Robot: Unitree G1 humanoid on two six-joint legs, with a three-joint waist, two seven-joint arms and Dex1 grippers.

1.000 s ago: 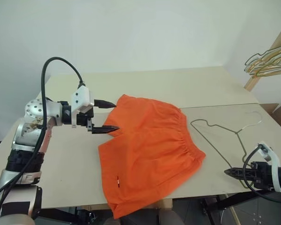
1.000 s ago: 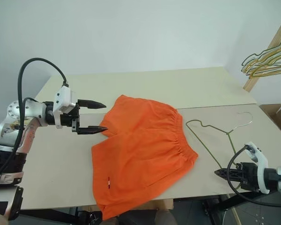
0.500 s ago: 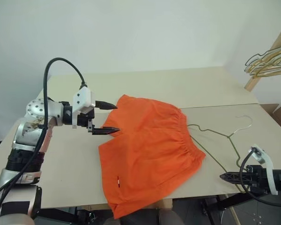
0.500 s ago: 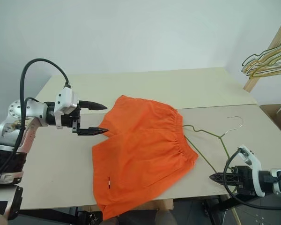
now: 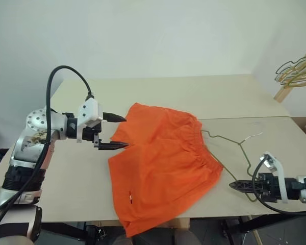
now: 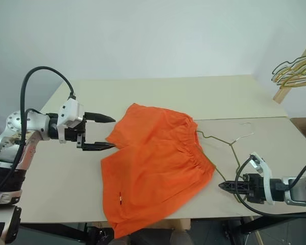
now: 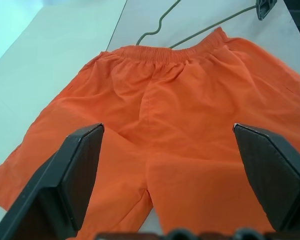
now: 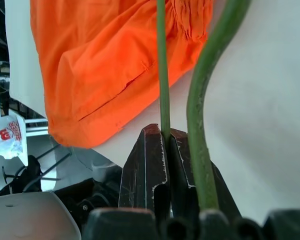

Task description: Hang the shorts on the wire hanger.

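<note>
The orange shorts (image 5: 163, 163) lie flat on the table, one leg hem drooping over the front edge. My left gripper (image 5: 123, 132) hovers open at the shorts' left side, one finger to either side of a leg hem; from the left wrist the shorts (image 7: 190, 100) lie spread beyond its fingers (image 7: 65, 185). The wire hanger (image 5: 242, 144) lies on the table right of the waistband, its tip against the elastic. My right gripper (image 5: 232, 185) is shut on the wire hanger (image 8: 162, 65) near the front right edge; the wire runs between its closed fingers (image 8: 147, 160).
A bunch of gold and grey hangers (image 5: 296, 69) hangs on a wooden rod at the back right. The beige table (image 5: 194, 94) stretches bare behind the shorts. Its front edge runs just below my right gripper.
My right gripper has slid left toward the shorts, dragging the wire hanger with it so its tip now meets the waistband. The left gripper has stayed put. The camera has shifted slightly.
</note>
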